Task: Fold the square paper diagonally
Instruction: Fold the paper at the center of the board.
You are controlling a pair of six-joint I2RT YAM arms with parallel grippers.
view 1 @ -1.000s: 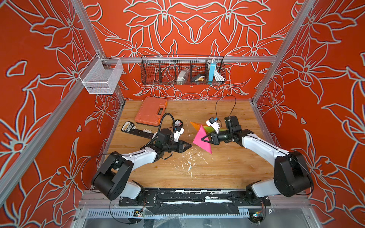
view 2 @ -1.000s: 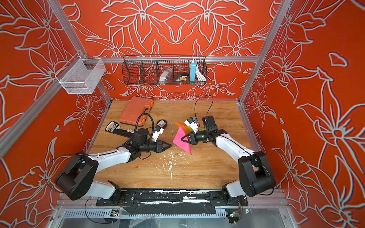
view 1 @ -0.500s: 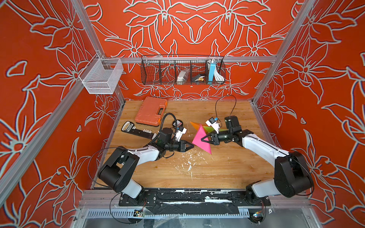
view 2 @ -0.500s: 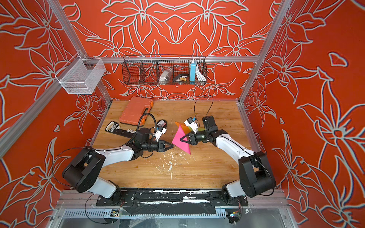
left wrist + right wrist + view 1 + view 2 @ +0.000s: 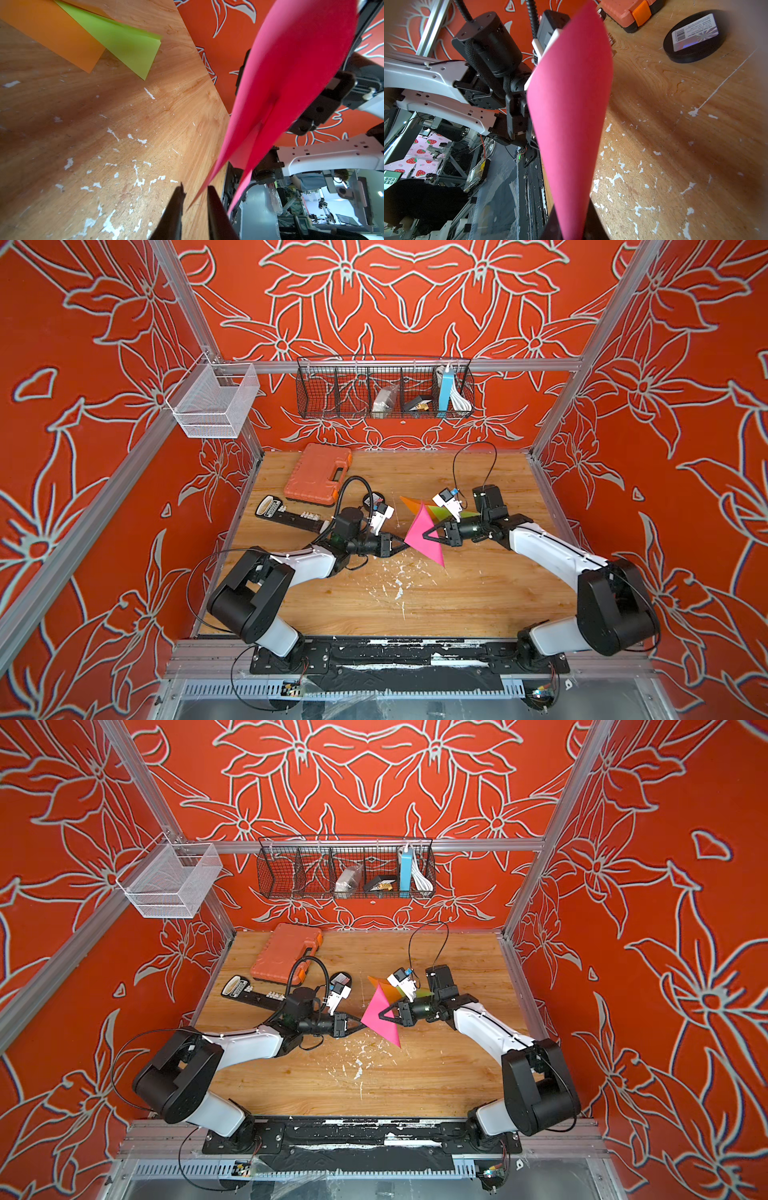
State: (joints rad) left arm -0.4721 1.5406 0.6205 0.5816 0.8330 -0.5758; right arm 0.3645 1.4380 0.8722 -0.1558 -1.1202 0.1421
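Mid-frame in both top views, the pink paper (image 5: pixel 432 553) is up on edge over the wooden table (image 5: pixel 478 593). It shows as a triangle with its long point aimed toward the lower part of the frame, and I cannot tell whether that tip touches the wood. My right gripper (image 5: pixel 426 534) comes in from the right of the frame and is clamped on it. In the right wrist view the pink paper (image 5: pixel 571 104) rises straight out from between my 2 fingers (image 5: pixel 593 228). My left gripper (image 5: pixel 405 545) reaches in from the left, tips right at the paper's left edge. In the left wrist view its 2 fingers (image 5: pixel 176 207) stand a narrow gap apart, and 1 corner of the pink paper (image 5: pixel 291 72) pokes into that gap, with no pinch that I can see. Just above the pink paper in the frame, an orange paper (image 5: pixel 409 504) and a green paper (image 5: pixel 446 512) lie flat on the wood, overlapping. Further up and left sits the orange tool case (image 5: pixel 318 472), with a black round disc (image 5: pixel 694 35) close beside it.
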